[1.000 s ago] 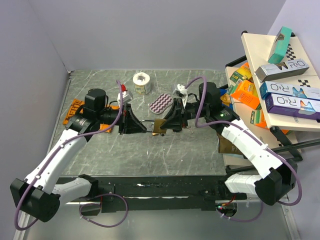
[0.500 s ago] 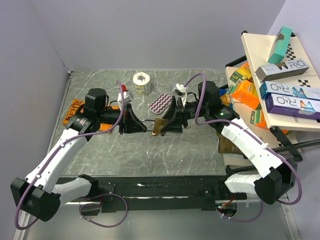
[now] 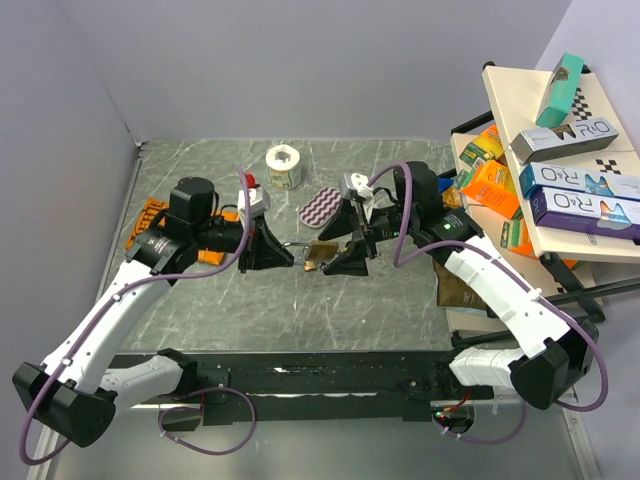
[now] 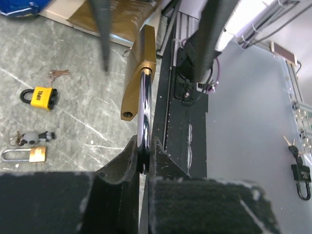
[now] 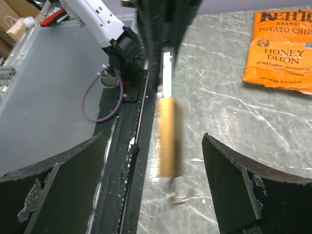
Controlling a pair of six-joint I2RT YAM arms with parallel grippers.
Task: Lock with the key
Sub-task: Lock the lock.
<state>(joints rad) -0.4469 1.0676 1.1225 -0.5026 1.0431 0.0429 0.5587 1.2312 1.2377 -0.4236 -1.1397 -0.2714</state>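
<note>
A brass padlock (image 3: 318, 254) hangs above the table, held by its steel shackle (image 4: 145, 109). My left gripper (image 4: 145, 147) is shut on that shackle, and the brass body (image 4: 139, 68) points away from it. In the right wrist view the padlock body (image 5: 167, 139) is blurred, and a small key (image 5: 178, 196) sticks out of its lower end. My right gripper (image 5: 152, 146) stands open, one finger on each side of the padlock and key, touching neither. In the top view the right gripper (image 3: 347, 243) faces the left gripper (image 3: 283, 254) across the padlock.
A yellow padlock (image 4: 40, 96), a small brass padlock (image 4: 27, 154) and loose keys (image 4: 57, 74) lie on the table. A tape roll (image 3: 284, 165), a striped pad (image 3: 322, 208) and an orange chips bag (image 5: 282, 46) lie farther off. A rack of boxes (image 3: 560, 170) stands at the right.
My right gripper has opened wide and let go of the key end of the padlock. The left gripper keeps its hold on the shackle and has shifted slightly.
</note>
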